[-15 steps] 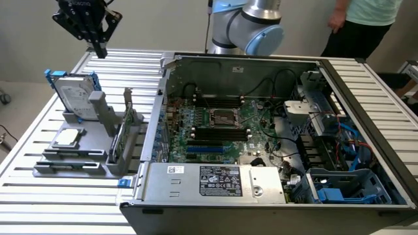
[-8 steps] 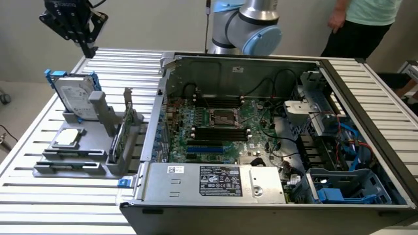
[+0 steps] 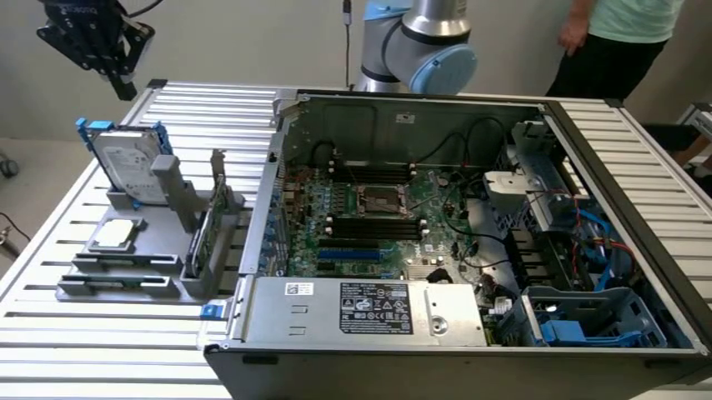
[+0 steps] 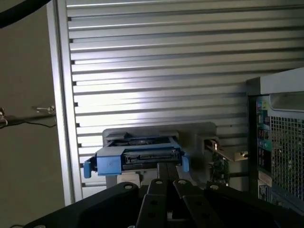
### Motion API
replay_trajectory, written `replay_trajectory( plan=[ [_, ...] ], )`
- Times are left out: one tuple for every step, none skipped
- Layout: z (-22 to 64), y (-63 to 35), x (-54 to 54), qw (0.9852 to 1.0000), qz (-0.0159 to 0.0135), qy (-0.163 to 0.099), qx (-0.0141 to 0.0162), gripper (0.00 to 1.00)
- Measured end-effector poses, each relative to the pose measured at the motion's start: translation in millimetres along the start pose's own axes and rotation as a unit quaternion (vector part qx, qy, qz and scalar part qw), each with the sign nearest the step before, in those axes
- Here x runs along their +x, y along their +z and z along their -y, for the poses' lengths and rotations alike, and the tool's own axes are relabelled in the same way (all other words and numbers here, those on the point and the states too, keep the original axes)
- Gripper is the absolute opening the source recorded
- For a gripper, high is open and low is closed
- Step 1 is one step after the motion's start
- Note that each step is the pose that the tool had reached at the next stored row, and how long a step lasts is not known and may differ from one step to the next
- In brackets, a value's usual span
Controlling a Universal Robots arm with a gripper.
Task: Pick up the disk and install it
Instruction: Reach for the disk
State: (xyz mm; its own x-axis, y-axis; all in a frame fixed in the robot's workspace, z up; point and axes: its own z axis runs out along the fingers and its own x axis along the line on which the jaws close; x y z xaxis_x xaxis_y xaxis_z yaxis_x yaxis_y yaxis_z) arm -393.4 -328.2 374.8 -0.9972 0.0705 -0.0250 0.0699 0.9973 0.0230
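Note:
The disk (image 3: 126,161) is a silver-grey drive with a white label in a blue carrier. It stands on edge in a grey holder (image 3: 133,250) on the table, at the exterior view's left. My black gripper (image 3: 119,90) hangs in the air well above the disk, fingers pointing down, touching nothing. In the wrist view the disk (image 4: 137,157) shows edge-on below me, just beyond the gripper (image 4: 167,167). Its two fingers are pressed together and hold nothing.
An open computer case (image 3: 468,225) lies at the exterior view's right, with a blue drive bay (image 3: 584,321) at its near corner. On the grey holder are a small silver chip (image 3: 117,235) and an upright green card (image 3: 206,237). A person (image 3: 623,37) stands behind the slatted table (image 3: 100,350).

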Motion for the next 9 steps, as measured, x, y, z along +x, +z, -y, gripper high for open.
replay_trajectory(
  plan=[
    [0.2, 0.2, 4.5, 1.0000, -0.0002, 0.000, 0.0004, 0.11],
    [0.5, 0.6, 9.1, 1.0000, -0.0001, 0.000, 0.0007, 0.11],
    [0.7, 0.9, 13.5, 1.0000, -0.0001, 0.000, 0.0010, 0.11],
    [1.0, 1.3, 18.0, 1.0000, 0.0000, 0.000, 0.0013, 0.11],
    [1.2, 1.7, 22.6, 1.0000, -0.0001, 0.000, 0.0016, 0.11],
    [1.5, 2.1, 27.1, 1.0000, 0.0000, 0.000, 0.0019, 0.11],
    [1.7, 2.4, 31.9, 1.0000, 0.0000, 0.000, 0.0022, 0.11],
    [2.0, 2.4, 36.4, 1.0000, 0.0001, 0.000, 0.0025, 0.11],
    [2.1, 2.4, 39.6, 1.0000, 0.0000, 0.000, 0.0028, 0.11]
  ],
)
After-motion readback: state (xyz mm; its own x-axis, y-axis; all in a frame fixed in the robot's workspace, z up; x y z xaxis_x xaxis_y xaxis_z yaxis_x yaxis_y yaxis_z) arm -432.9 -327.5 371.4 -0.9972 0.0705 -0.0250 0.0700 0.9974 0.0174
